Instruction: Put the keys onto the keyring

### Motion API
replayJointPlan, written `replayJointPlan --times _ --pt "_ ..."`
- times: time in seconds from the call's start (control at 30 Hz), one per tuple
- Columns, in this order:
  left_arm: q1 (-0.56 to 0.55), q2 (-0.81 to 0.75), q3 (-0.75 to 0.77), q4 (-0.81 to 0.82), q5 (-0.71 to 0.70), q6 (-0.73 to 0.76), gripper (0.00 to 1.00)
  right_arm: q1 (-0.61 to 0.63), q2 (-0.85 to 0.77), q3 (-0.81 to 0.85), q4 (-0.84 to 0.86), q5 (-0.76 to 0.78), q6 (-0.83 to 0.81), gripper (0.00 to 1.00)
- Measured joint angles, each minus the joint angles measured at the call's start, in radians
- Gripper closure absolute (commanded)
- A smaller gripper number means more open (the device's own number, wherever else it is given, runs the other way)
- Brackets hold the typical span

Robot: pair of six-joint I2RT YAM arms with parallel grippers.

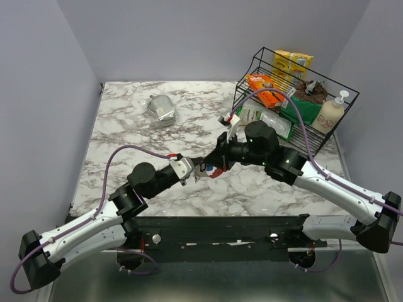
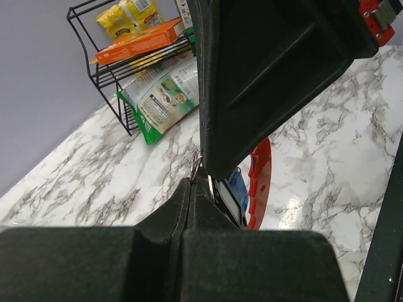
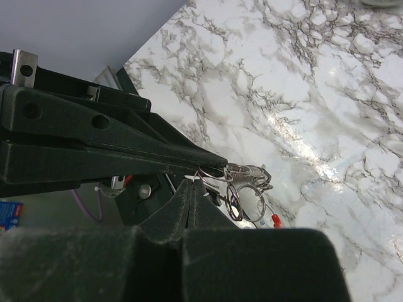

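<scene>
We find the keyring (image 3: pixel 244 196) just right of centre in the right wrist view. Its silver loops sit at the meeting fingertips, while its red tag (image 2: pixel 259 179) and blue tag (image 2: pixel 238 187) hang over the marble table (image 2: pixel 327 145). The left gripper (image 2: pixel 192 184) and right gripper (image 3: pixel 191 190) each pinch its thin metal, fingers pressed together.

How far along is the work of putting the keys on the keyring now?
Done: the keyring is held above the table, its red tag hanging. In hand: the left fingers and right fingers are both shut on it. One key hangs beside the blue tag; whether it is already threaded is hidden. Left: the second key, which I cannot see.
</scene>
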Motion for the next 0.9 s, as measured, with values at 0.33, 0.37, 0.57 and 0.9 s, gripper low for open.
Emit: replayJointPlan --times 0.33,0.37,0.57,0.9 --pt "-0.003 0.009 0.0 -0.003 -0.008 0.0 1.0 -0.002 0.015 0.0 0.004 -0.015 -0.002 0.99" --pt "-0.003 0.009 0.0 -0.003 -0.008 0.0 1.0 -0.002 0.016 0.0 0.004 -0.016 -0.002 0.99" --pt "-0.004 0.019 0.0 -0.002 -0.012 0.0 1.0 -0.008 0.027 0.0 0.008 -0.034 -0.012 0.91" --pt "-0.005 0.027 0.0 0.006 -0.014 -0.003 1.0 -0.006 0.034 -0.002 0.031 -0.116 -0.028 0.54"
